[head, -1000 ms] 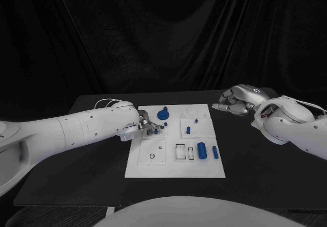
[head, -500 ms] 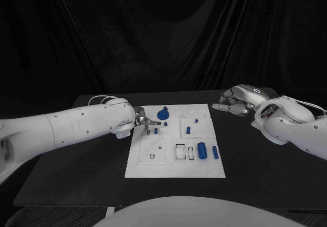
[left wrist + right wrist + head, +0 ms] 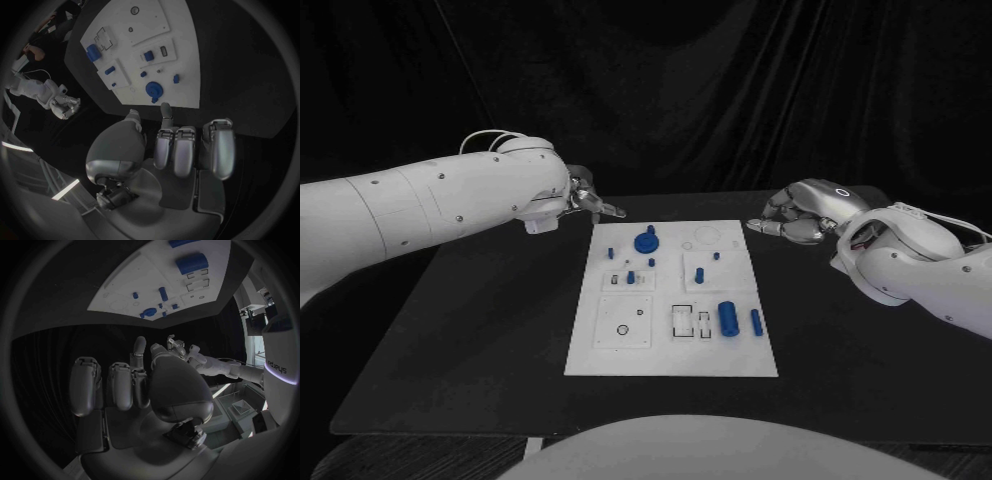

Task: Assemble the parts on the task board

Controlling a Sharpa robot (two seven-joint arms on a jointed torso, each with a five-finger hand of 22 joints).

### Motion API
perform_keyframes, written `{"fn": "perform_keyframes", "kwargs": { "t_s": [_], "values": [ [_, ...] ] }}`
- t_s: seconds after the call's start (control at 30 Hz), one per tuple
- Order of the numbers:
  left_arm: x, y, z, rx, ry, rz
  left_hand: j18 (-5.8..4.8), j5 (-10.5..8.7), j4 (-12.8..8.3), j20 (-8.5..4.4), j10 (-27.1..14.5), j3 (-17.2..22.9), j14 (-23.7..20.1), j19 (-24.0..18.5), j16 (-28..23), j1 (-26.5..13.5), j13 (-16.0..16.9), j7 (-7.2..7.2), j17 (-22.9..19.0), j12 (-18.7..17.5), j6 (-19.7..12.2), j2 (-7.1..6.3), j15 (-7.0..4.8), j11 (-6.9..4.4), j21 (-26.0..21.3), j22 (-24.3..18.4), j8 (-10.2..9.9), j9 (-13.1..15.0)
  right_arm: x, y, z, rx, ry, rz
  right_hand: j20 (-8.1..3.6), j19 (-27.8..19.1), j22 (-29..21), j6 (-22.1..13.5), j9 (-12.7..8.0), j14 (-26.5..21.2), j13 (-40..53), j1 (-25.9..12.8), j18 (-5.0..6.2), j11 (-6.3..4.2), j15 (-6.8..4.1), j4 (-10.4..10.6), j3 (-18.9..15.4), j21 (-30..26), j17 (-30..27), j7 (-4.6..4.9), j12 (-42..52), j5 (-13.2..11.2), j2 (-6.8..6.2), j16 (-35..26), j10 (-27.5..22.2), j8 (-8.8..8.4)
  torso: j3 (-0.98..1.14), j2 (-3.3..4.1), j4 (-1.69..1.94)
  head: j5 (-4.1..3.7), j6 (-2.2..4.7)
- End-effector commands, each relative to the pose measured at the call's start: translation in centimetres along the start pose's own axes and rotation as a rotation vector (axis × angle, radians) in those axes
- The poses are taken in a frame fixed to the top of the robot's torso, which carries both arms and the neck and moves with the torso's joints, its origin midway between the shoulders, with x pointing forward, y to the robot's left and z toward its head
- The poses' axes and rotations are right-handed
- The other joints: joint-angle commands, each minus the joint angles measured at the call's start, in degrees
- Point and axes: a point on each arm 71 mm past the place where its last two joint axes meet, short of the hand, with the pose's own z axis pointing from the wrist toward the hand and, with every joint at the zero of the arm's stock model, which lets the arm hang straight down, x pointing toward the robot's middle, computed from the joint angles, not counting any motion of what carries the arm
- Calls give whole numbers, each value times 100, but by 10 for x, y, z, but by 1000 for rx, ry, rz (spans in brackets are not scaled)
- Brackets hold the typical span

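I have the task board [image 3: 672, 298] lying flat in the middle of the black table [image 3: 473, 330], with the blue parts spread over it. From the board's centre in my head view, the round gear-like part [image 3: 646, 241] sits at about eleven o'clock near the far edge, a small peg [image 3: 717, 256] stands at about two o'clock, and another short peg [image 3: 630, 277] is at ten o'clock. The large cylinder [image 3: 727, 311] and the slimmer rod [image 3: 756, 321] lie side by side at about four o'clock, close together but apart. My left hand [image 3: 586, 201] hovers off the board's far left corner, at about eleven o'clock from the board; in its wrist view the fingers [image 3: 185, 150] are loosely curved with gaps between them and nothing is held. My right hand [image 3: 798, 216] is over the table just past the board's far right corner, at about two o'clock, its fingers [image 3: 119, 385] curled inward around nothing.
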Motion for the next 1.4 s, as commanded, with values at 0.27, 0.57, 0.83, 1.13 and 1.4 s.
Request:
{"fn": "perform_keyframes", "kwargs": {
  "t_s": [0.27,0.57,0.83,1.13,1.4],
  "values": [
    [17,16,23,-49,89,74,-37,-6,3,18,596,-42,595,49,15,111,1508,29,1508,20,15,62,-12,-12,0,1103,12,13,2,-1,-2,12,16,2,23,182,1146,-26,-1,395,1509,-57,42,57,48,-4,-31,-26,372,27,20,-4,1,-17,600,-77,-2,6,1,21,0],
    [27,24,43,-65,82,47,-40,0,-9,23,596,-53,595,56,15,179,1508,34,1508,20,7,77,-6,-7,9,1112,6,17,3,-2,-4,14,27,5,28,180,1144,-56,-32,393,1509,-26,44,67,54,-12,-16,-38,358,40,20,26,-2,-23,600,-157,-21,39,4,57,0],
    [35,21,51,-41,74,34,-23,-17,37,52,596,-234,595,-4,15,48,1508,81,1508,20,-86,133,29,27,-62,1096,-86,-11,4,-2,-5,15,31,6,31,177,1141,-62,-51,392,1509,-16,46,73,58,-11,-10,-48,354,48,20,33,-3,-24,600,-195,-27,40,8,47,0],
    [39,18,56,-28,75,30,-4,-1,17,106,596,-338,595,-76,15,167,1508,152,1508,20,-201,247,91,101,-147,1084,-347,-185,5,-2,-5,15,34,7,33,176,1139,-63,-63,391,1509,-9,47,76,61,-12,-7,-54,348,52,20,37,-4,-28,600,-217,-23,40,3,63,0],
    [48,17,61,-30,87,29,13,228,-83,154,596,-297,595,-128,15,527,1508,188,1508,20,-172,362,132,140,-216,1085,-538,-353,8,-3,-7,18,42,9,33,176,1139,-63,-63,391,1509,-9,47,76,61,-12,-7,-54,348,52,20,37,-4,-28,600,-217,-16,37,3,89,0]
  ]
}}
